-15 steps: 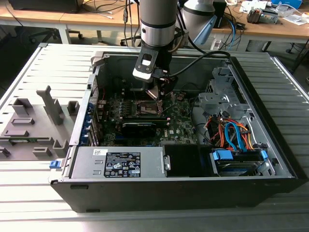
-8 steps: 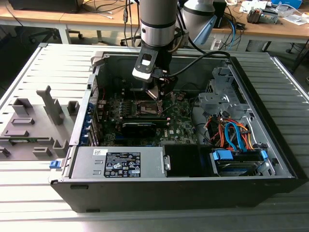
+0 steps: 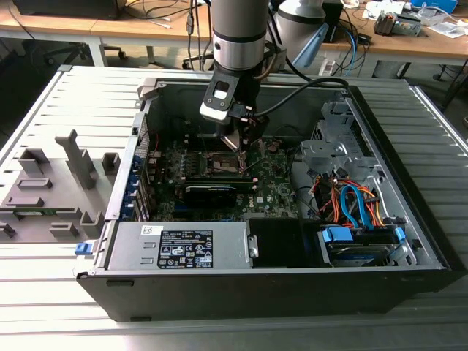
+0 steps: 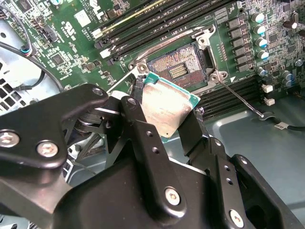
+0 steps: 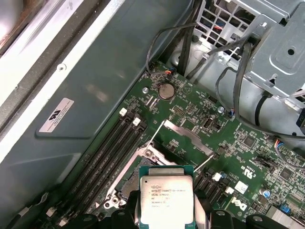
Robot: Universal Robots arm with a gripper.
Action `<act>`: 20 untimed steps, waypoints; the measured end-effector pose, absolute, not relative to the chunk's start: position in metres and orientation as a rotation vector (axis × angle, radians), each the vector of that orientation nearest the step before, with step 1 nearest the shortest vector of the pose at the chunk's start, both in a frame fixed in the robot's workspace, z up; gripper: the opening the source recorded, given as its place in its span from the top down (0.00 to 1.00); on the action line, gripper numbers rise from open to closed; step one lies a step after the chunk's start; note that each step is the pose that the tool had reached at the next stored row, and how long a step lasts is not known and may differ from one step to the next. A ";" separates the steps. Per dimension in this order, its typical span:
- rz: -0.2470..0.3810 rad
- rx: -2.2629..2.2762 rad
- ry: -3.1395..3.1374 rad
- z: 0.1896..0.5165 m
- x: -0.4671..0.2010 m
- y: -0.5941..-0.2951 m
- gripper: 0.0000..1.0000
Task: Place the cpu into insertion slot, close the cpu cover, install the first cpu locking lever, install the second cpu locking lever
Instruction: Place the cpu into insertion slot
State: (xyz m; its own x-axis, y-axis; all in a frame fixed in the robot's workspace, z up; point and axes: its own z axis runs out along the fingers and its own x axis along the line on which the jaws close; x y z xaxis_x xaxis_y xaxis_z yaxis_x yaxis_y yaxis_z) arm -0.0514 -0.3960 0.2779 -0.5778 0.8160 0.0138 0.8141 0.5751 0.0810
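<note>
End effector (image 4: 167, 117) fingers (image 4: 143, 129) are seen clamped on opposite edges of the cpu (image 4: 167, 102), which is held tilted and clear of the board, with the open insertion slot (image 4: 178, 67) just beyond the fingertips. The slot's bare contact field is given by the second wrist view, whereas the chip's printed metal top and the cpu cover (image 5: 188, 136), raised on the slot's far side from the end effector, are given by the first wrist view. In the exterior view the end effector is found inside the open computer case (image 3: 292, 285) on the slatted worktop (image 3: 44, 110).
</note>
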 end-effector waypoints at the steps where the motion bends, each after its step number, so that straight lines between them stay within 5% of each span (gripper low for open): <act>1: 0.120 1.444 2.758 0.278 -0.051 -0.396 0.46; 20: 0.104 1.519 2.710 0.278 -0.051 -0.396 0.46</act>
